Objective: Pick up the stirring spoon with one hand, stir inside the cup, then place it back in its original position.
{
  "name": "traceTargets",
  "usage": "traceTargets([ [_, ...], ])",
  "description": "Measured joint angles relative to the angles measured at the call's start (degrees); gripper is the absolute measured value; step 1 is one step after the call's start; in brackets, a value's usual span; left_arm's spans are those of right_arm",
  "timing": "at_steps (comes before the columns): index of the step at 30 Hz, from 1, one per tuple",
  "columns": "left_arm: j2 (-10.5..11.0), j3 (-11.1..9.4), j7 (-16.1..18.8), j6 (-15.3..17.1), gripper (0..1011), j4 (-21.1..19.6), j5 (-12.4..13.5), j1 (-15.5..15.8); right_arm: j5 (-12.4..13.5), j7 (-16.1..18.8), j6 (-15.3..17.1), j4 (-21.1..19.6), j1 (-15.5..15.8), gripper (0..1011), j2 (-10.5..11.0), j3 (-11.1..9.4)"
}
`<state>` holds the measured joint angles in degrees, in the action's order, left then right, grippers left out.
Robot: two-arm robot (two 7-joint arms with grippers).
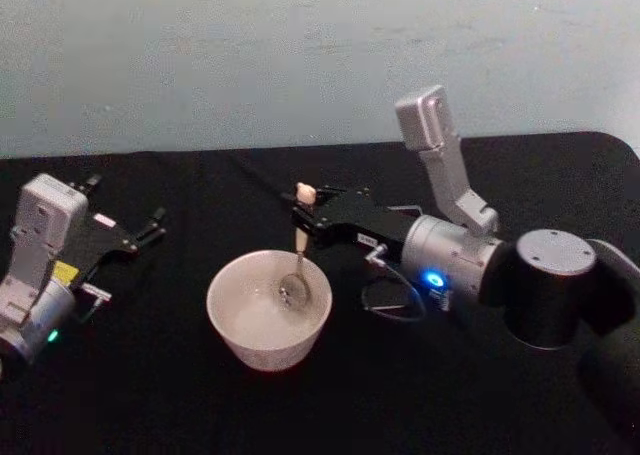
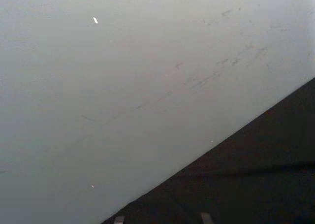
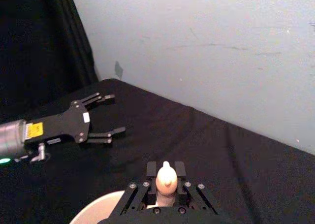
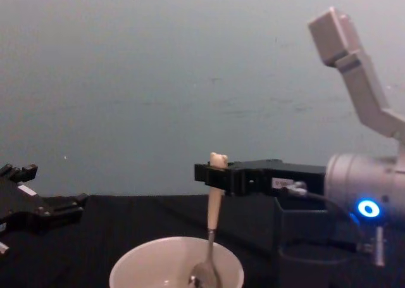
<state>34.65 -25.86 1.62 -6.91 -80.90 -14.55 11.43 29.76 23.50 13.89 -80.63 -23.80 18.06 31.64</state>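
Chest view: stirring spoon [image 4: 214, 202] is gripped under bear head by right gripper [image 4: 212, 174] fingers, bowl in cup [image 4: 145, 253]; judged light, stiff, slippery, so best held high; left gripper [image 3: 116, 113] parked above table, fingers spread.

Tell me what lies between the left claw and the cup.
Bare black tablecloth, seen in the head view, separates the open left claw from the cup.

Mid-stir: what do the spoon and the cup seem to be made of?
The spoon: its bowl glints like polished metal; the handle, held in the right hand, is matte beige, wood or plastic, I cannot tell which. The cup: smooth cream-white with a soft sheen, likely glazed ceramic, though plastic is possible.
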Motion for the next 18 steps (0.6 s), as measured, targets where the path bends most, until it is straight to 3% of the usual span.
traceTargets([
  [10,0.00,0.00,0.00,0.00,1001,0.00,0.00,0.00,3.22,3.63,2.10,-6.40,3.52,215,5.13,-0.57],
  [18,0.00,0.00,0.00,0.00,1001,0.00,0.00,0.00,4.42,5.36,2.41,-9.72,5.01,215,7.75,1.58],
])
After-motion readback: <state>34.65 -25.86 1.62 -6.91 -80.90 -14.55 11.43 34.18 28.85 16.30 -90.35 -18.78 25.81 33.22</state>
